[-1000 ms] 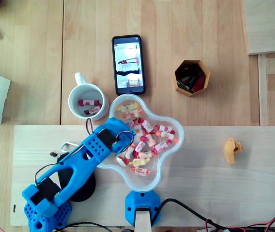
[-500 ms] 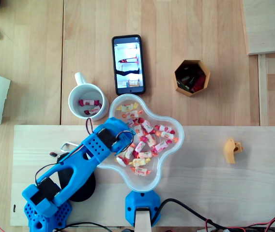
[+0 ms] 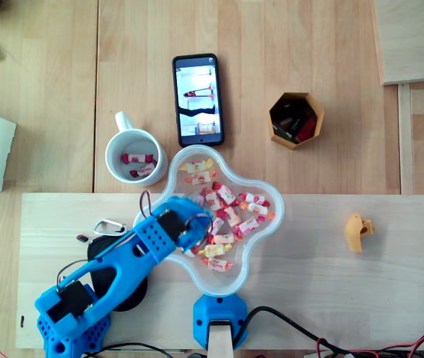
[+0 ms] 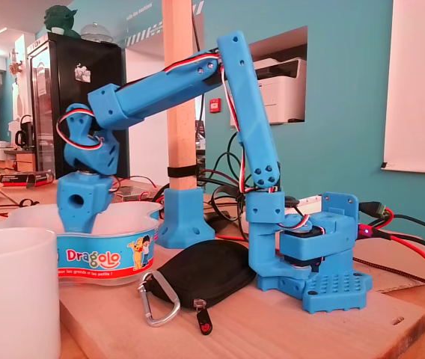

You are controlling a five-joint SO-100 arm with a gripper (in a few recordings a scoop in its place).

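Reaches down from the near left corner of the board (image 3: 331,298) with the blue gripper (image 3: 197,226), nose into the left lobe of the white bowl (image 3: 231,283). Hovers over or touches the wrapped candies (image 3: 236,212) there; cannot tell which. Cannot tell open from closed either: fingertips hidden under the wrist in the overhead view and behind the bowl's wall in the fixed view. Straddling the board's far edge, left of its middle: the bowl. Just beyond that edge, on the table (image 3: 48,89) and just beside the bowl's left lobe: a white mug (image 3: 109,158) with a pair of sweets (image 3: 139,159) inside. Farther back, a phone (image 3: 198,99) face up and an orange hexagonal cup (image 3: 278,136). Toward the board's right edge, well apart from the bowl, a small orange piece (image 3: 358,232). Under the arm (image 3: 122,257), near the left edge, a black pouch (image 4: 197,273) with a carabiner (image 4: 160,299).
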